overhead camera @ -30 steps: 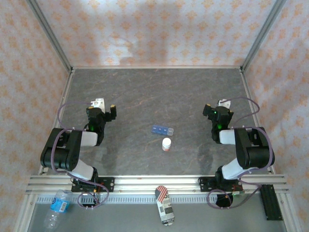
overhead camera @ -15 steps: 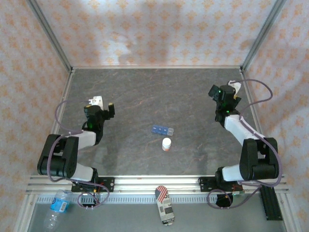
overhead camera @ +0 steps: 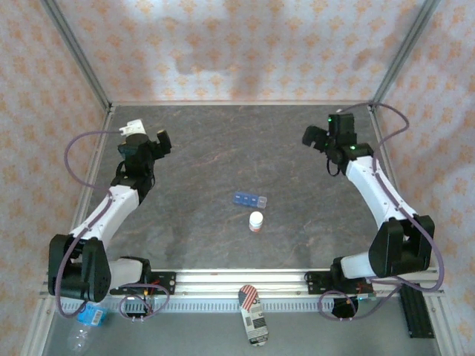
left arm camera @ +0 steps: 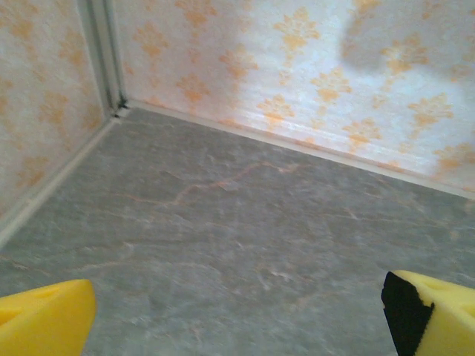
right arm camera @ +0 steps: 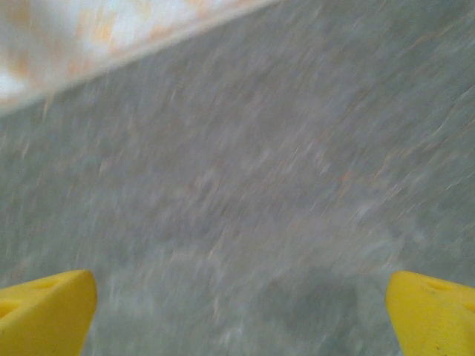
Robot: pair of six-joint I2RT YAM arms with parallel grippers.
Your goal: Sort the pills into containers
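A grey marbled tabletop (overhead camera: 223, 148) spreads across the booth, closed in by walls (overhead camera: 245, 52) papered with orange motifs. The left gripper (left arm camera: 237, 315) hangs over the far left side, jaws spread wide and empty. The right gripper (right arm camera: 237, 311) hangs over the far right side, yellow fingertips equally wide, holding nothing. The blue pill organiser (overhead camera: 249, 200) lies between them, well apart from both and back toward the arm bases; its contents are too small to tell. A white bottle with an orange band (overhead camera: 256, 221) stands just beside it

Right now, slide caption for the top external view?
Left fingers and right fingers open, far apart; blue pill organiser and white bottle on the table.
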